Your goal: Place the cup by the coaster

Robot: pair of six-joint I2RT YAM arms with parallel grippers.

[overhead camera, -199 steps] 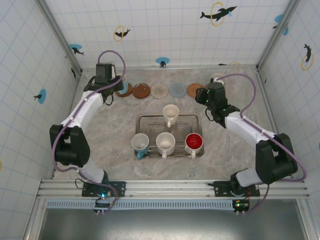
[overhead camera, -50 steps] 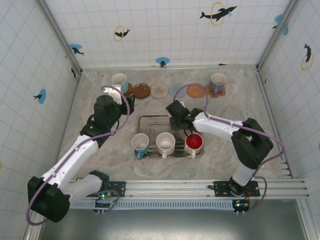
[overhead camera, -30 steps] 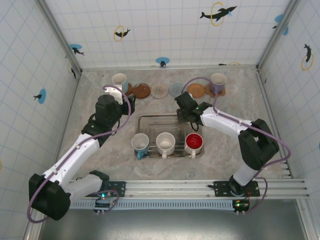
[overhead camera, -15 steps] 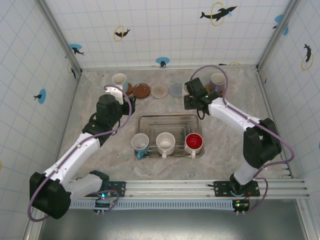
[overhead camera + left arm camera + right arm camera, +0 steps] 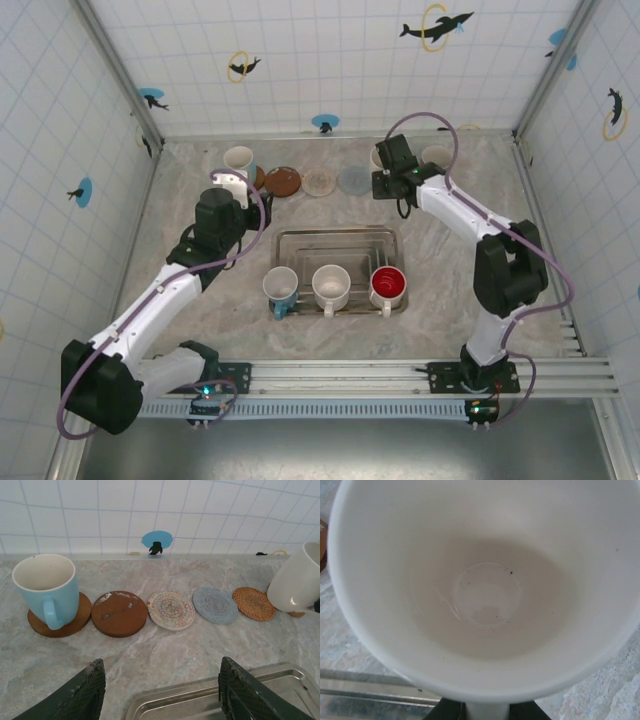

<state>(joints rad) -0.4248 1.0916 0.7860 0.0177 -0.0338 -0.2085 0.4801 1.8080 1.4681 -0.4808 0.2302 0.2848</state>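
One white cup (image 5: 485, 595) is hanging pinched in the right gripper (image 5: 385, 183); released tilted, it is risking toppling. The left gripper (image 5: 162, 700) is gaping empty.

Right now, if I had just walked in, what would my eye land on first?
The white cup clamped in the right gripper is at the right end of a row of coasters by the back wall. At the left end a blue cup stands on a brown coaster. Nearer the arms, a metal tray holds three more cups along its near side.
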